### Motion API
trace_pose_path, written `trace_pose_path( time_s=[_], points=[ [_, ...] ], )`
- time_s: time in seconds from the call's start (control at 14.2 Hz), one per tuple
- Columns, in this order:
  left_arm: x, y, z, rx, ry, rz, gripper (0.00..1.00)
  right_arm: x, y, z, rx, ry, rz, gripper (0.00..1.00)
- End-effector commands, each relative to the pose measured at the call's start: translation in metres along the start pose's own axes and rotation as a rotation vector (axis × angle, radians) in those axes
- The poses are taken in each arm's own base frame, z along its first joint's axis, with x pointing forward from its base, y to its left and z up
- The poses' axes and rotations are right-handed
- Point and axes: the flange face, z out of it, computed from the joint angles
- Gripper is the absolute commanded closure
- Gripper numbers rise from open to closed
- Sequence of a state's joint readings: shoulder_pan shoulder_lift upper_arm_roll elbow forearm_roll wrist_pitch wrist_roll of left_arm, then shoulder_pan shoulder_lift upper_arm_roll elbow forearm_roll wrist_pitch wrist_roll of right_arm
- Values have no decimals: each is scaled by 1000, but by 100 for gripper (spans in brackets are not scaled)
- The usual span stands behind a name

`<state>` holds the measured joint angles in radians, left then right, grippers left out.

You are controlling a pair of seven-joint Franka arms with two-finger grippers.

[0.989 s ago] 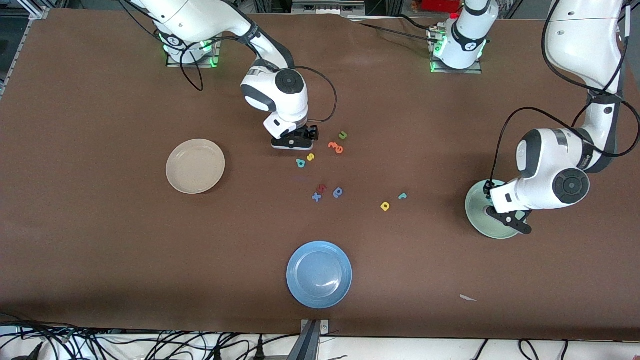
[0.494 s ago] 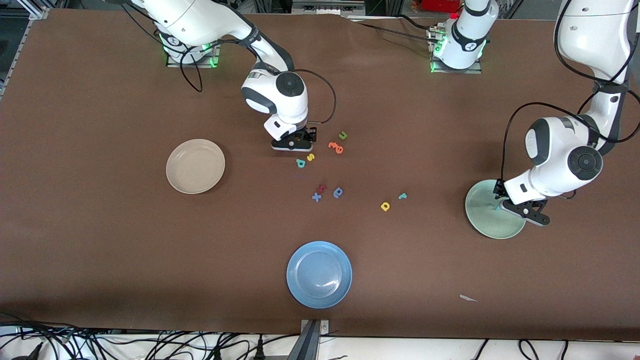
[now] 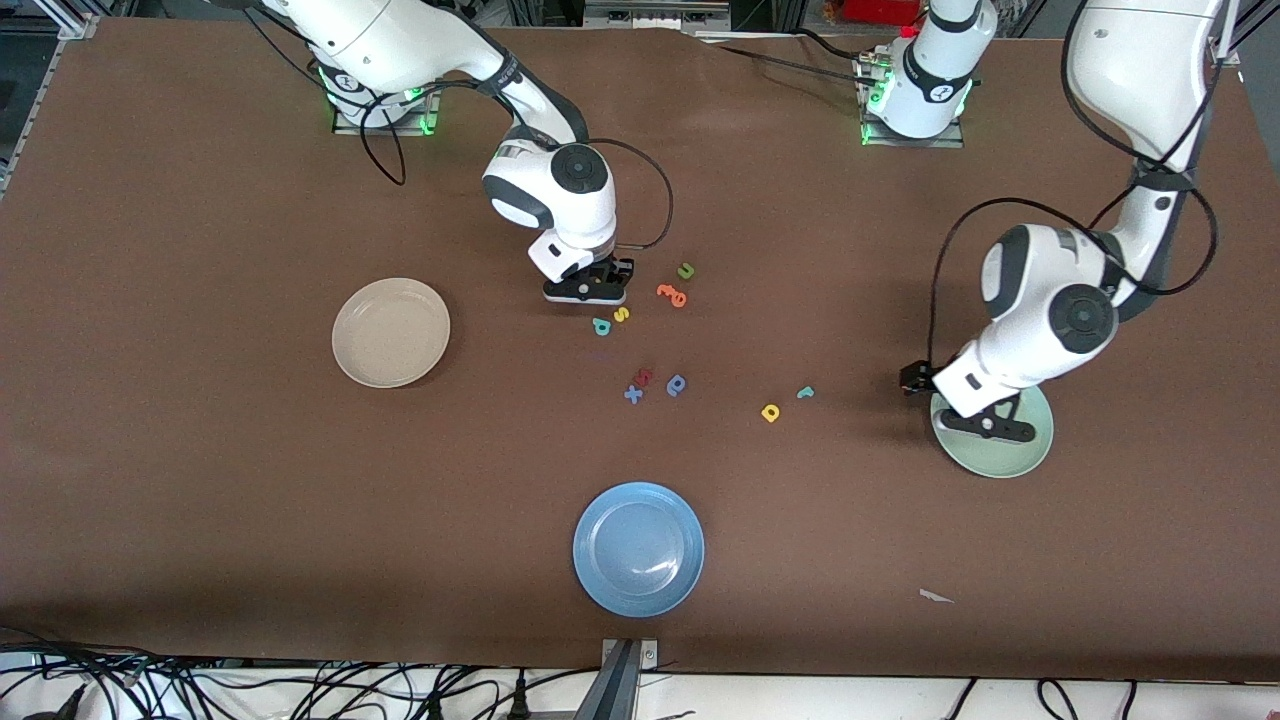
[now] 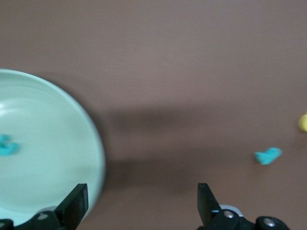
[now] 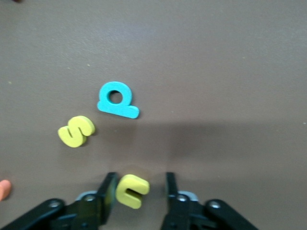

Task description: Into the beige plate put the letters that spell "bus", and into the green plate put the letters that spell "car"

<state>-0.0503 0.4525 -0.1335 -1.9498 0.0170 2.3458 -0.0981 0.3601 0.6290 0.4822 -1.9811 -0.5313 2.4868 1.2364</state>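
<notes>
My right gripper (image 3: 588, 293) (image 5: 139, 194) is low over the table, jaws partly closed around the yellow "u" (image 5: 132, 190). One finger touches the letter and a gap remains at the other. Beside it lie the teal "b" (image 3: 601, 325) (image 5: 117, 100) and yellow "s" (image 3: 621, 314) (image 5: 76, 130). The beige plate (image 3: 390, 332) is bare. My left gripper (image 3: 985, 428) (image 4: 141, 206) is open and holds nothing, over the rim of the green plate (image 3: 1010, 460) (image 4: 48, 143). A teal "c" (image 4: 7, 146) lies in that plate. The teal "r" (image 3: 805, 392) (image 4: 267, 155) and yellow "a" (image 3: 770, 412) (image 4: 303, 122) lie on the table.
A blue plate (image 3: 638, 548) sits nearest the front camera. A green "u" (image 3: 685, 270), orange letters (image 3: 672, 295), a blue "x" (image 3: 633, 394), a red letter (image 3: 645, 376) and a dark blue letter (image 3: 676, 384) are scattered mid-table. A paper scrap (image 3: 935, 596) lies near the front edge.
My left gripper opened, left the teal "c" in the green plate and swung toward the plate's edge. My right gripper's fingers closed in around the yellow "u".
</notes>
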Motion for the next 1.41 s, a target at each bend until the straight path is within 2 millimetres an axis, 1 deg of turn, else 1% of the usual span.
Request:
trace_pose_path(
  time_s=[0.0,0.07,0.14,0.21,0.35,0.42,0.49,0.57,0.64,0.78,0.92,0.99,1.06,1.13,1.27,1.34],
  points=[
    [-3,52,20,1,-34,-105,0,0,-1,5,-10,10,30,64],
    [-7,69,27,5,-44,-134,0,0,-1,6,-10,10,37,64],
    [-11,86,36,9,-54,-164,0,0,-1,6,-8,10,36,69],
    [-12,103,43,18,-58,-188,0,0,-1,5,-6,12,36,77],
    [-7,112,48,21,-56,-269,2,0,-1,3,-6,16,34,97],
    [-2,116,49,17,-51,-291,3,1,-1,0,-5,21,31,98],
    [0,117,53,18,-56,-315,3,2,0,-8,-4,32,21,100],
    [3,120,54,16,-52,-325,4,4,-1,-17,-1,47,9,100],
    [3,122,59,17,-58,-325,6,7,0,-25,2,59,-2,100],
    [7,123,68,15,-64,-327,10,13,9,-38,-25,67,-8,100],
    [9,123,70,14,-64,-334,15,25,31,-55,-47,87,-34,100],
    [8,125,73,16,-69,-333,18,33,52,-66,-53,86,-47,100],
    [6,132,76,20,-73,-323,21,39,67,-79,-44,76,-76,100],
    [5,135,79,21,-75,-334,23,42,83,-92,-37,56,-117,100],
    [5,135,80,23,-75,-346,29,50,113,-108,-34,30,-177,100],
    [5,135,80,23,-75,-346,33,56,127,-114,-45,24,-202,100]
  ],
)
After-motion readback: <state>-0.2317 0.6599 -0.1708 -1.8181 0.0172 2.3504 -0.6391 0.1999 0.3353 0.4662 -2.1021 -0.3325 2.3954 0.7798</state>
